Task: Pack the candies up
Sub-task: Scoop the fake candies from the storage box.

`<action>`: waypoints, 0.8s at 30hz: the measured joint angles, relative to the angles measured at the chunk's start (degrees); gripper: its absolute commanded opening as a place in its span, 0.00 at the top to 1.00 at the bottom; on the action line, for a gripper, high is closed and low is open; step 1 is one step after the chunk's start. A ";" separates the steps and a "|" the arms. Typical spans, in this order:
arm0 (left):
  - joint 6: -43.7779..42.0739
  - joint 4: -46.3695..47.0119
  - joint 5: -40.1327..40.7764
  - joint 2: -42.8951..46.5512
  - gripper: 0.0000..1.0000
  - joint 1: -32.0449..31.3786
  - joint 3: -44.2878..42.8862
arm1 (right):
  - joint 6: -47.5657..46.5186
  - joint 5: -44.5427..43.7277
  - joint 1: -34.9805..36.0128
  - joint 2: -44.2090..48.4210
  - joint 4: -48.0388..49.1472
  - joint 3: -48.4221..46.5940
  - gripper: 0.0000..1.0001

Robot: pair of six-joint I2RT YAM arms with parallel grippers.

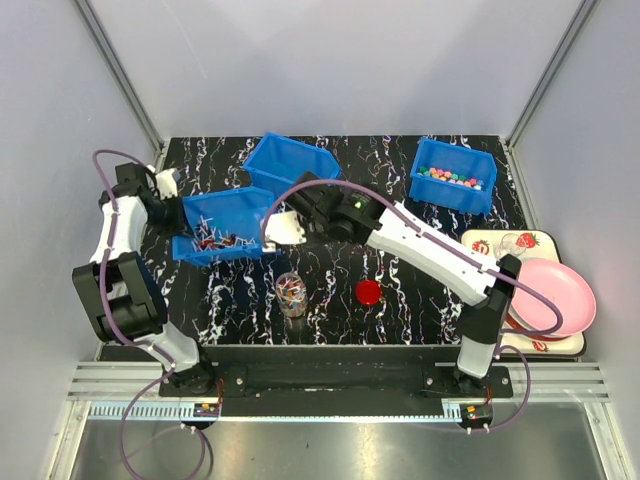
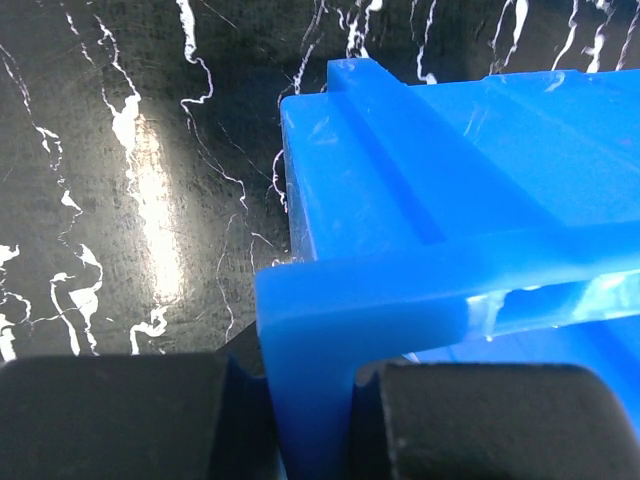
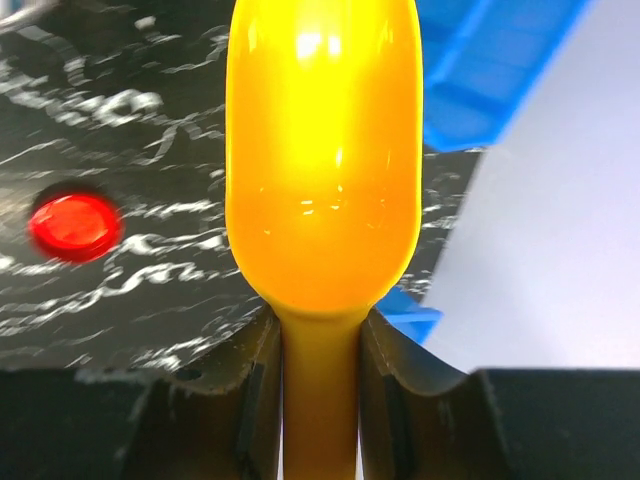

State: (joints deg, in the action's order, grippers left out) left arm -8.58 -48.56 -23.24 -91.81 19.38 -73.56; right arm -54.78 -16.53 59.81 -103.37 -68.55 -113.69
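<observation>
1. The left arm (image 1: 120, 290) reaches to the left end of a blue bin (image 1: 235, 215) on the left-middle of the black marbled surface (image 1: 420, 290). In the left wrist view the left jaws pinch the bin's upright rim, with a finger (image 2: 110, 410) on either side of it.
2. This bin holds red-and-white candies (image 1: 210, 240), gathered along its near wall toward the left corner.
3. The right arm (image 1: 440, 255) stretches across the surface to the right end of the same bin.
4. The right jaws are clamped on the handle of a yellow scoop (image 3: 322, 170), and its bowl points away from the wrist camera. Whether the bowl carries anything cannot be told.
5. A clear jar (image 1: 291, 310) stands upright just in front of the held bin, with mixed candies (image 1: 291, 290) inside.
6. A flat red lid (image 1: 369, 292) lies on the surface to the right of the jar, apart from it.
7. A second blue bin (image 1: 290, 165) sits behind the held one, near the back of the surface.
8. A third blue bin (image 1: 480, 195) sits at the back right and holds small pastel candies (image 1: 450, 178).
9. A pink plate (image 1: 555, 295) rests on a strawberry-patterned tray (image 1: 490, 243) at the right edge, beside the right arm's base.
</observation>
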 measured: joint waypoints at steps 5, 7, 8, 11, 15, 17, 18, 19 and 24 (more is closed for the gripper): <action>-1.55 -2.45 3.32 0.09 1.00 -2.27 -0.85 | -2.95 -1.03 -1.60 -4.55 3.96 -6.19 1.00; -1.92 -3.50 4.31 0.09 1.00 -2.91 -1.55 | -4.07 -0.96 -1.64 -7.69 4.66 -9.88 1.00; -2.12 -4.00 4.94 0.11 1.00 -3.30 -2.03 | -4.57 -0.85 -1.64 -9.11 4.85 -11.54 1.00; -2.21 -4.98 6.54 0.35 1.00 -4.50 -3.23 | -6.01 -0.15 -1.64 -15.12 4.59 -18.99 1.00; -2.21 -5.92 8.39 0.76 1.00 -6.60 -4.33 | -7.87 1.53 -1.64 -22.32 3.89 -26.12 1.00; -2.14 -5.97 8.98 0.94 1.00 -7.43 -4.55 | -9.01 2.16 -1.62 -24.46 3.61 -27.06 1.00; -2.16 -6.03 9.27 1.03 1.00 -7.93 -4.72 | -9.81 2.45 -1.62 -25.83 3.26 -27.36 1.00; -2.12 -6.12 9.49 1.11 1.00 -8.35 -4.87 | -10.32 2.58 -1.57 -26.64 3.10 -27.41 1.00; -1.97 -6.47 10.67 1.60 1.00 -9.51 -5.62 | -13.55 2.58 -1.44 -30.73 2.43 -27.41 1.00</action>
State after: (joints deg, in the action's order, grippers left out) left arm -10.55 -55.02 -12.58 -90.21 9.87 -79.18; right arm -68.34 -13.96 58.37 -134.10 -66.13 -141.10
